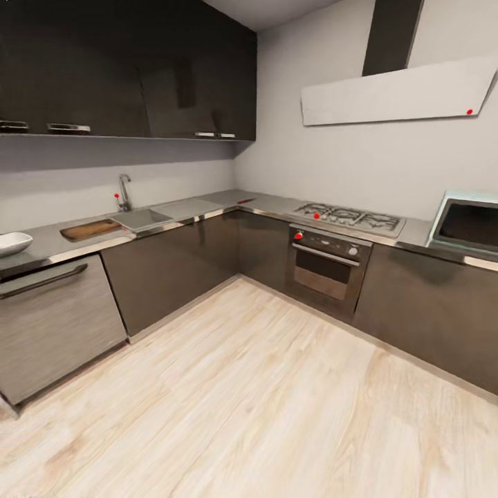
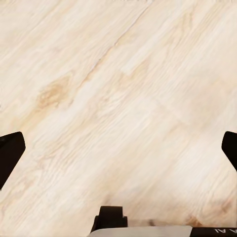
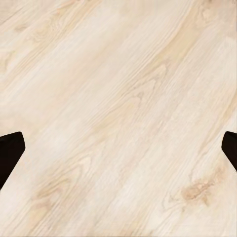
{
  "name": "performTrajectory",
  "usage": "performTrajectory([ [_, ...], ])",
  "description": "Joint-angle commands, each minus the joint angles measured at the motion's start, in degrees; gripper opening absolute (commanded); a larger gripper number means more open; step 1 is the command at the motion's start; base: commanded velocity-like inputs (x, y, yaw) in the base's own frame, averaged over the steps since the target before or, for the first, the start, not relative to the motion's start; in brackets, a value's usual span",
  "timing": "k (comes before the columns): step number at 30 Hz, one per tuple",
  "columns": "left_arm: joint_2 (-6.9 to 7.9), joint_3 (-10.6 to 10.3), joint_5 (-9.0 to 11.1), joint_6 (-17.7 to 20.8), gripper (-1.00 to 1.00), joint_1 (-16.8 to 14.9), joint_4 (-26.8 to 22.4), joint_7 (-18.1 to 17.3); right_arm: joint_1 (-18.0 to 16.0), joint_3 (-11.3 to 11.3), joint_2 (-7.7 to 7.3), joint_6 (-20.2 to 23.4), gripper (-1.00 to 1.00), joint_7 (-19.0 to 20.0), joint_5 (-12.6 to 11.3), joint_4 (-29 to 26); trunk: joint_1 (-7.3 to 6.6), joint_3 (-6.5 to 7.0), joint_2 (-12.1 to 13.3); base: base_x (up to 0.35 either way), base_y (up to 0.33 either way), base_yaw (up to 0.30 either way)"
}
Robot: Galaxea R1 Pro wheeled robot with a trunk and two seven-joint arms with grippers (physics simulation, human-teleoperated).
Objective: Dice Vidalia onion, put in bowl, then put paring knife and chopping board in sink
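Across the room, the grey sink (image 1: 142, 219) with its steel faucet (image 1: 124, 191) is set into the long grey countertop (image 1: 207, 205). The brown chopping board (image 1: 90, 229) lies on the counter just left of the basin. Further left, at the picture's edge, stands the white bowl (image 1: 12, 243). A small red sliver near the counter's corner looks like the paring knife (image 1: 245, 200). The Vidalia onion is hidden from here. My left gripper (image 2: 118, 153) and right gripper (image 3: 118, 153) both hang open over the pale wood floor, holding nothing.
A gas hob (image 1: 348, 218) with an oven (image 1: 325, 266) below sits on the right-hand counter run, and a microwave (image 1: 467, 225) stands at the far right. A steel dishwasher front (image 1: 55, 325) is under the bowl. Wide wooden floor (image 1: 263, 401) lies between me and the cabinets.
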Motion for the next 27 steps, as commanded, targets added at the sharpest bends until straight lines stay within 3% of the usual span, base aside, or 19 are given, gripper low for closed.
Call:
performTrajectory([
  [1,-0.02,0.0,0.0,-0.1,1.00,0.0,-0.1,0.2,0.0,0.0,-0.01,-0.2,1.00,-0.1,0.0,0.0,0.02,-0.05,0.0,0.165,-0.165,0.274],
  [15,-0.02,-0.1,-0.1,-0.1,1.00,0.0,0.7,0.2,0.0,0.1,-0.01,-0.2,1.00,-0.1,0.0,0.0,0.02,-0.05,0.0,0.194,-0.184,0.258],
  [27,-0.02,-0.1,-0.1,-0.1,1.00,0.0,0.7,0.2,0.0,0.1,-0.01,-0.2,1.00,-0.1,0.1,0.0,0.02,-0.05,0.0,0.221,-0.208,0.025],
])
